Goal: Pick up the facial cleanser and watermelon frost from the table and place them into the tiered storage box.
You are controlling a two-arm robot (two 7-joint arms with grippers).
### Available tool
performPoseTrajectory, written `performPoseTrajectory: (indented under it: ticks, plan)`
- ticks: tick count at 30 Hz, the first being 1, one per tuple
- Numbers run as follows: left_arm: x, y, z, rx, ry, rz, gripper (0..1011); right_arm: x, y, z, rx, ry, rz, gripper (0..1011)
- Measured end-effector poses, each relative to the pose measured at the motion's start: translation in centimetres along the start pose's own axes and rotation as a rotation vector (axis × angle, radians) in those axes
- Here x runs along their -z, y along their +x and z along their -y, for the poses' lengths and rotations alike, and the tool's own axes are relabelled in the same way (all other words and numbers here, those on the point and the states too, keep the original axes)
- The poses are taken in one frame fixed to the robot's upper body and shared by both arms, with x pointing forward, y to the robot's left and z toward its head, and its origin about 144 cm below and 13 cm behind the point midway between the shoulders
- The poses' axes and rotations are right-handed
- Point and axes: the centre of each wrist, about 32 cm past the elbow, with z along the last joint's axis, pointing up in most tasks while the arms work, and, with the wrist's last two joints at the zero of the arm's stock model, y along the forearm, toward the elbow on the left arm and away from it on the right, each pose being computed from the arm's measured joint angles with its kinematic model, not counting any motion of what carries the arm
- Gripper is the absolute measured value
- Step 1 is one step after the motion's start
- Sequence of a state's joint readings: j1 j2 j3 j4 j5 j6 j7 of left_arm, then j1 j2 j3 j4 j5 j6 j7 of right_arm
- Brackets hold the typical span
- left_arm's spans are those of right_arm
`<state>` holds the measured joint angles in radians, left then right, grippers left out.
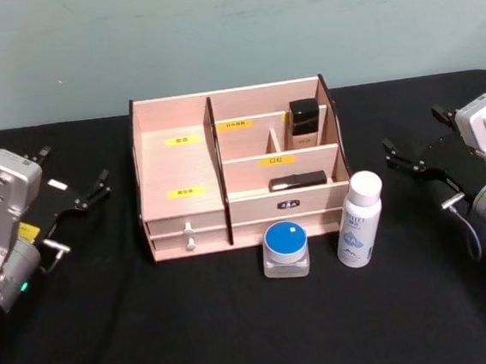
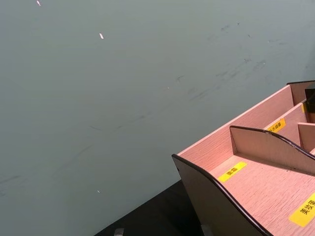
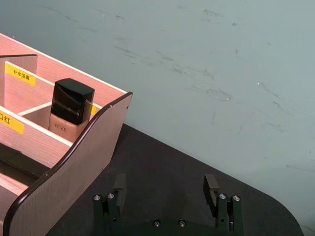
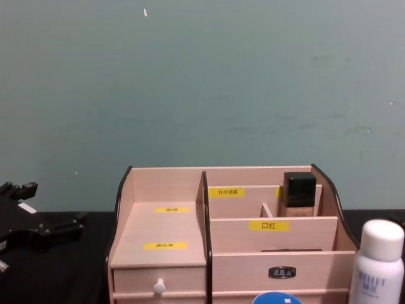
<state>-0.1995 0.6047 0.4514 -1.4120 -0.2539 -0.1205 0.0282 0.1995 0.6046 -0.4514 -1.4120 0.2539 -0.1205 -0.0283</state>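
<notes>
**Left gripper** (image 1: pixel 70 171): black fingers spread wide, holding nothing; hovers over the table (image 1: pixel 241 337) to the left of the tiered storage box (image 1: pixel 150 156), well apart from it. In the chest view it (image 4: pixel 44 206) sits low at the left edge.

**Right gripper** (image 1: pixel 413 129): fingers likewise spread wide and empty, to the right of the box. The right wrist view shows its (image 3: pixel 165 187) two dark pads parted, beside the box's curved right side (image 3: pixel 74 167).

**Facial cleanser** (image 1: pixel 359 222): white cylindrical bottle with white cap and blue print, upright on the table just near of the box's right front corner; its top shows in the chest view (image 4: pixel 378 263).

**Watermelon frost** (image 1: pixel 286 248): squat clear jar with a round blue lid, on the table just left of the cleanser, close to the box front.

**Tiered storage box**: light wood grain, dark-edged curved sides, stepped tiers, yellow labels.
- Left section: one open flat shelf, bare (image 2: pixel 256 187); two drawers (image 1: pixel 187 230) with white knobs at the near side.
- Far right compartment: foundation bottle (image 1: pixel 305 124), beige body, glossy black square cap, upright (image 3: pixel 69 108) (image 4: pixel 299 193).
- Near right compartment: slim black stick (image 1: pixel 298 180), lying flat.

**Table**: matte black cloth.

**Wall** (image 4: pixel 202 82): scuffed grey-green, behind.
</notes>
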Motion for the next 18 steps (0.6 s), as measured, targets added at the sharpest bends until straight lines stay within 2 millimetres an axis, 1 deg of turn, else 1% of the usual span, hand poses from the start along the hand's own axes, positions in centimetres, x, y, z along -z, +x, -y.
performPoseTrajectory:
  ticks: [18]
  plan:
    - [0.0, 0.0, 0.0, 0.0, 0.0, 0.0, 1010, 0.0, 0.0, 0.0, 0.0, 0.0, 0.0, 1002]
